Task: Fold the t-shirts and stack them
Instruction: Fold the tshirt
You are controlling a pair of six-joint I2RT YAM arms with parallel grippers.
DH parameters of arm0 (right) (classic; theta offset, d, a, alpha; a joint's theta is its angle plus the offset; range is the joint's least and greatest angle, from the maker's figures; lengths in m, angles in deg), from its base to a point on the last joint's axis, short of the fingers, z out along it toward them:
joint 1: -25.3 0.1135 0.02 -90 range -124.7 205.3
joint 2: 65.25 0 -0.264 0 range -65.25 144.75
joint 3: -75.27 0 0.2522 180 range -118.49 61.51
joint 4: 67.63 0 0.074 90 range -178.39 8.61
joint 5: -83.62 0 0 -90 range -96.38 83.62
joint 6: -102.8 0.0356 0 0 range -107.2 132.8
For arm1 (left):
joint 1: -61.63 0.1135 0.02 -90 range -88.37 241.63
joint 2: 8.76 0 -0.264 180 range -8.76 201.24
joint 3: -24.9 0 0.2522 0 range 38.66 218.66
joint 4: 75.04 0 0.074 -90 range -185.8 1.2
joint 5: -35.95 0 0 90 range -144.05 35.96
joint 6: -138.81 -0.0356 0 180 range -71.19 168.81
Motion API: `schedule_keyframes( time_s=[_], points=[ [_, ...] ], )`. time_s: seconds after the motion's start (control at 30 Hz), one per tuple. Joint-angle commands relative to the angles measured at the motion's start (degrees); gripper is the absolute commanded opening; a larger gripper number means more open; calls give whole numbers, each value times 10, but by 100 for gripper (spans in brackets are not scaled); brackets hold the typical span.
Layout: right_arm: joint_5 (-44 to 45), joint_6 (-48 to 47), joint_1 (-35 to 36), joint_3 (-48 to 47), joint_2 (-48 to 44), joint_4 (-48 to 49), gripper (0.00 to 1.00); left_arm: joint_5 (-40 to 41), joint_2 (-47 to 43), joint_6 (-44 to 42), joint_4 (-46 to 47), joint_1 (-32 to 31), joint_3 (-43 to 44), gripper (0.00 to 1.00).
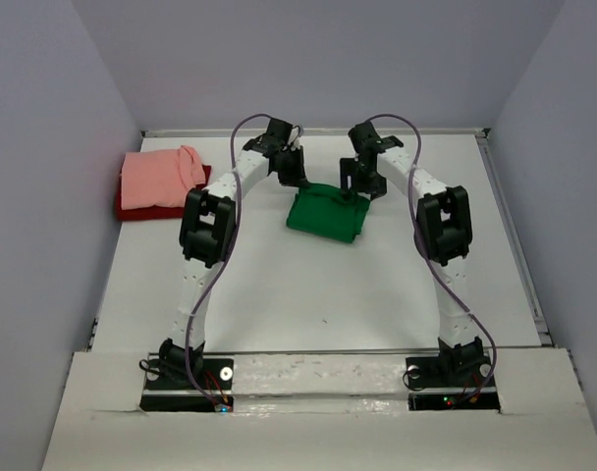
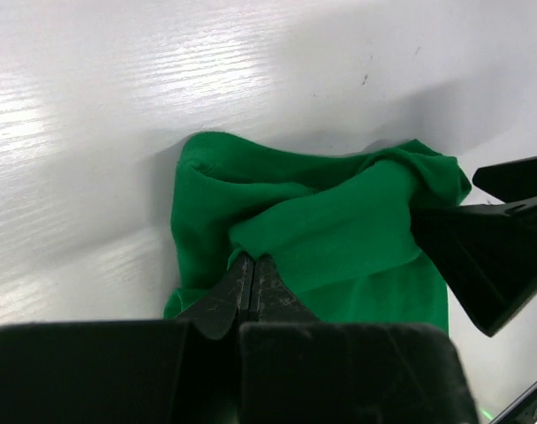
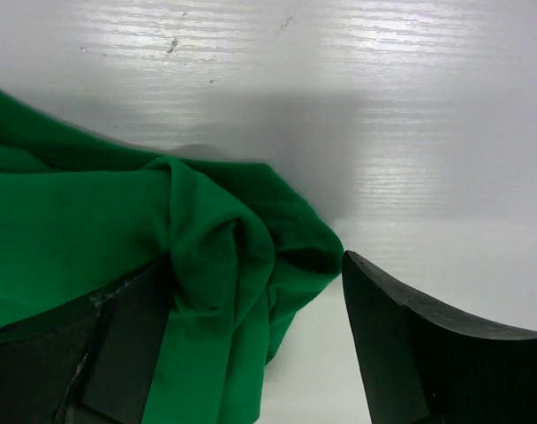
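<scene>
From the overhead view I judge the job about two thirds done. The pink t-shirt (image 1: 163,175) lies folded on top of the dark red t-shirt (image 1: 141,210) at the far left of the counter (image 1: 308,294), so that pair looks stacked.

The green t-shirt (image 1: 325,214) sits mid-counter between the two arms, well apart from the stack. It is folded down to a compact bundle, but its far edge is lumpy.

My left fingers (image 2: 235,291) are pressed together right at the green cloth; I can't tell whether a fold is caught between them. My right fingers (image 3: 410,344) are spread, and a bunched corner of the green shirt lies between them against one finger, unclamped.

What's left, I reckon, is to neaten that bundle and carry it onto the pink one.
</scene>
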Motion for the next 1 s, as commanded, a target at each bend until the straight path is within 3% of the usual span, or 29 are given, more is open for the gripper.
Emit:
schedule_keyframes(
  time_s=[0.0,0.3,0.57,0.7,0.87,0.93,0.97],
  points=[
    [21,-15,-9,-33,21,-1,83,-20,-3,-25,15,5,27,0],
    [36,-29,-9,-96,9,-29,83,-10,-39,-58,52,5,27,0],
    [37,-46,-9,-78,-40,-44,83,6,-38,-64,30,6,77,0],
    [8,-47,-4,-42,-81,-38,72,59,-79,-54,11,6,60,0],
    [4,-51,2,-20,-104,-27,69,80,-88,-64,2,6,51,7],
    [0,-49,2,-31,-99,-33,73,77,-51,-65,-19,8,88,30],
    [-2,-48,2,-36,-96,-37,74,83,-43,-61,-36,8,98,70]
  ],
)
